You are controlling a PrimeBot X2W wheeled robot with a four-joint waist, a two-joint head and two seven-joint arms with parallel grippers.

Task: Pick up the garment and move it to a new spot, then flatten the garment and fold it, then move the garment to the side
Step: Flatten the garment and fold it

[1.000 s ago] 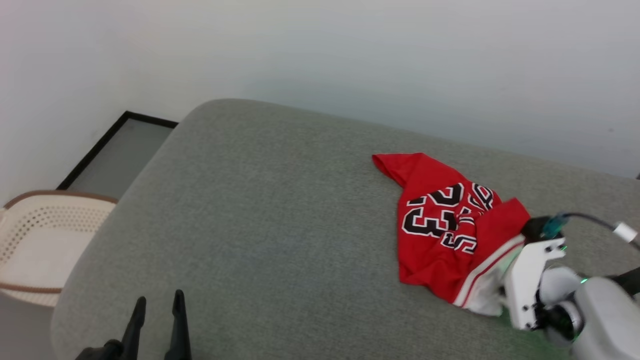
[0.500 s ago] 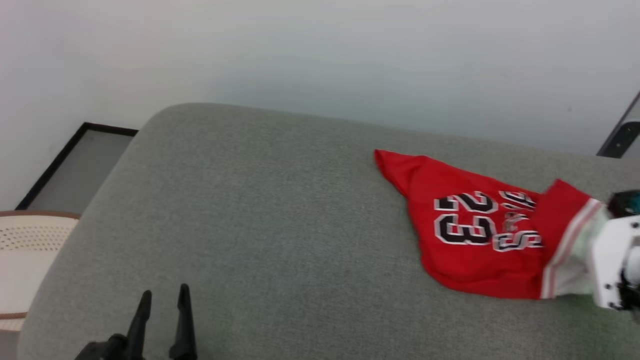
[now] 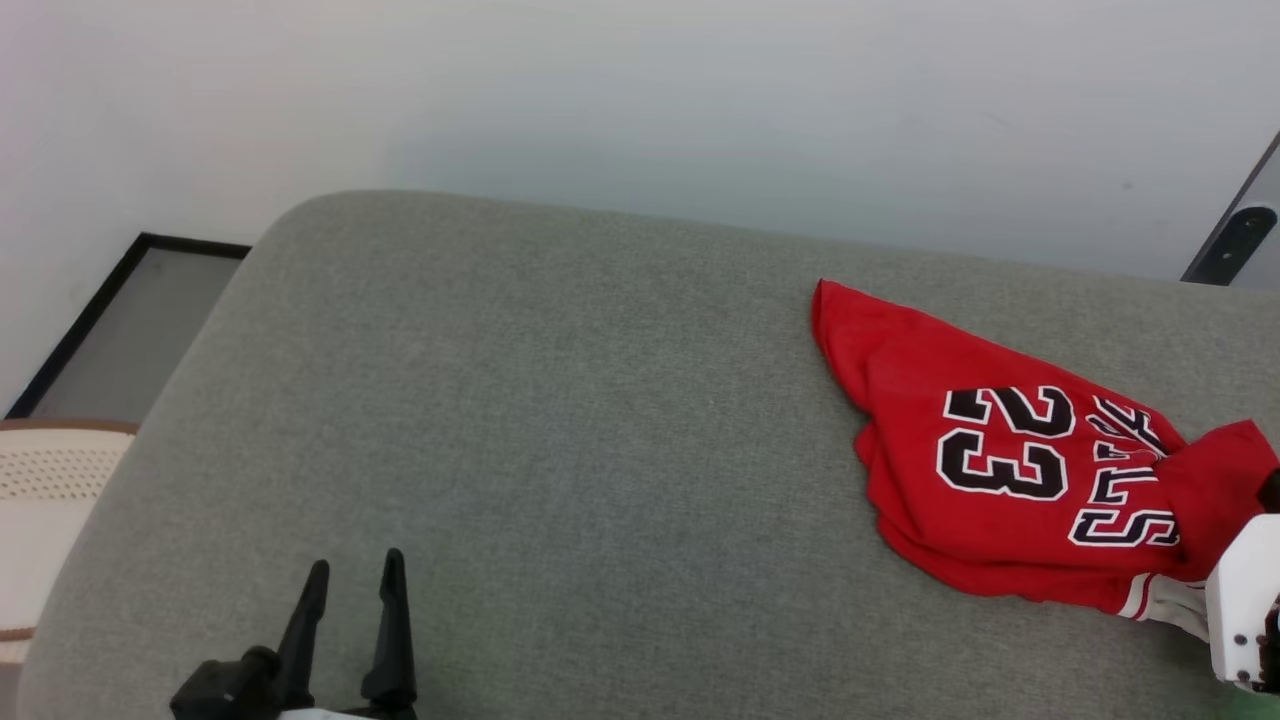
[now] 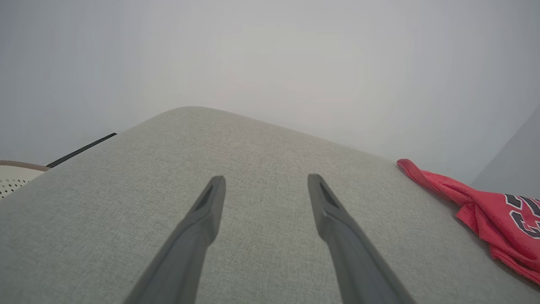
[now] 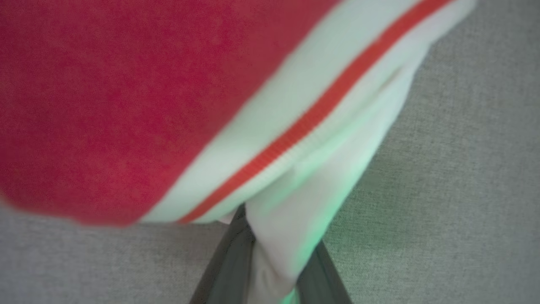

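Left claw (image 3: 356,560): fingers spread wide, holding nothing, low over near-left part of cushion.
Right claw (image 5: 276,257): fingers pinching white sleeve of shirt, at shirt's near-right end.
Wall (image 3: 600,90): pale, plain, behind cushion.
Cushion (image 3: 560,420): grey fabric, rounded far-left corner.
Shirt (image 3: 1000,440): red, black "23" and lettering face up, crumpled, lying on right part of cushion, well apart from left claw.
Basket (image 3: 50,480): cream, perforated, brown rim, left of cushion.
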